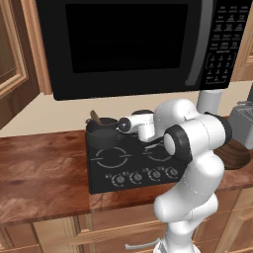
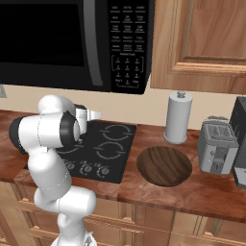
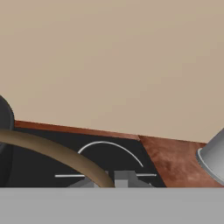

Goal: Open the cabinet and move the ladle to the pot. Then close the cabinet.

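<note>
The pot (image 1: 103,132) sits on the stovetop's (image 1: 129,165) rear left burner, the ladle (image 1: 95,117) leaning inside it. Just right, the end effector (image 1: 118,125) hovers beside the pot; whether clenched on the ladle handle, I cannot tell.

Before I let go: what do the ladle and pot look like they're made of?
Ladle: likely metal with a dull bronze-brown finish, going by its smooth, thin curved handle; wood is possible. Pot: probably dark metal, matt grey-black, no gloss visible. Both are rendered, so the look leaves this uncertain.
</note>
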